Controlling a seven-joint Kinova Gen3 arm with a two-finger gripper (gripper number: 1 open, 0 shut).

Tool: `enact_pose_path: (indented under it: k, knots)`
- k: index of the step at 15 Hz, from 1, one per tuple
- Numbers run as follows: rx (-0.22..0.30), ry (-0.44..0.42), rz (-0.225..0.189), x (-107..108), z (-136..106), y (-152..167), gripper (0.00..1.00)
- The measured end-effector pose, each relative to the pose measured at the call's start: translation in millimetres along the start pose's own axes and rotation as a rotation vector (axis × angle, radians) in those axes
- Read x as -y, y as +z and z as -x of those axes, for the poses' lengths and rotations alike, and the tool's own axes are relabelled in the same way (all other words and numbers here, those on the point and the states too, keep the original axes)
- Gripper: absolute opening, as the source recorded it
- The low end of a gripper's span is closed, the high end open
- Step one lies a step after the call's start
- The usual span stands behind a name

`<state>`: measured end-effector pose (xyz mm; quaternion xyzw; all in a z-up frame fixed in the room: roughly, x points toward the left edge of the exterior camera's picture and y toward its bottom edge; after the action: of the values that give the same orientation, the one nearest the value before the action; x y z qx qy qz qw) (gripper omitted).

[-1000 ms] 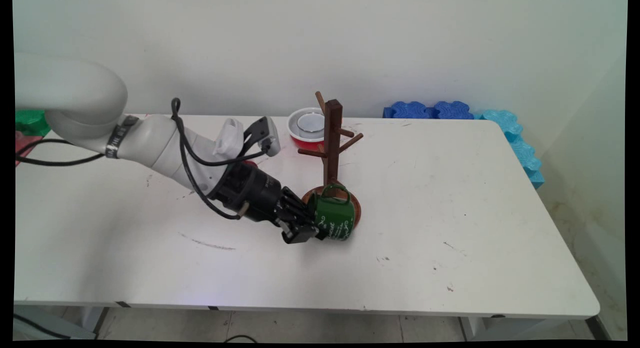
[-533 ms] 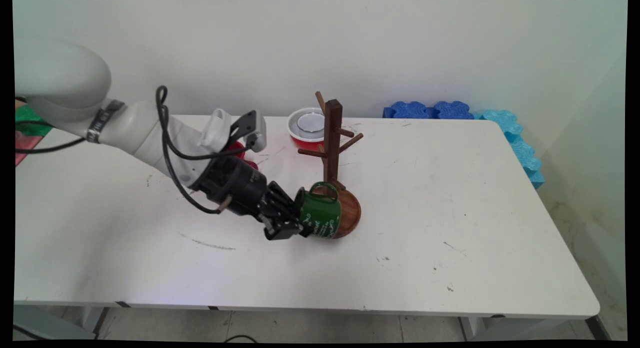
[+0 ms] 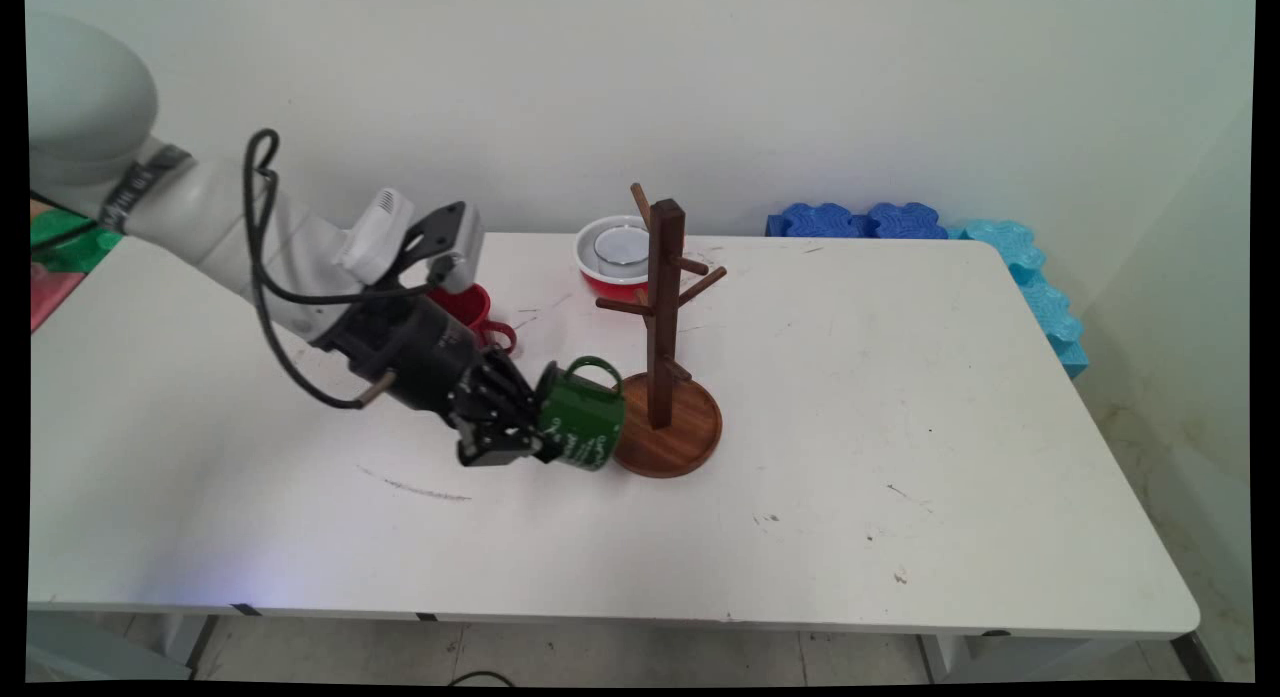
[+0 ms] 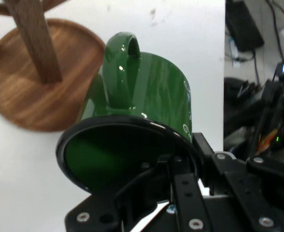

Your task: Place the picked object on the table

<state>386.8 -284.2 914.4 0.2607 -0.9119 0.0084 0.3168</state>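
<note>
Gripping a glossy green enamel mug by its rim, black tool, apparently beside round wooden stand.

Mug just left of rack; bowl behind it

— What stands behind the table?
— A plain pale wall, meeting the table's far edge.
— And under it?
— Tiled floor below the near edge. Blue foam blocks line the far right corner.
</note>
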Motion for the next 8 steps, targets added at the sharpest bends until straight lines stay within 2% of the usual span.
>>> enact_pose_path:
  k: [8]
  knots:
    - [0.132,0.131,-0.042,13.2,16.1,-30.1,0.0]
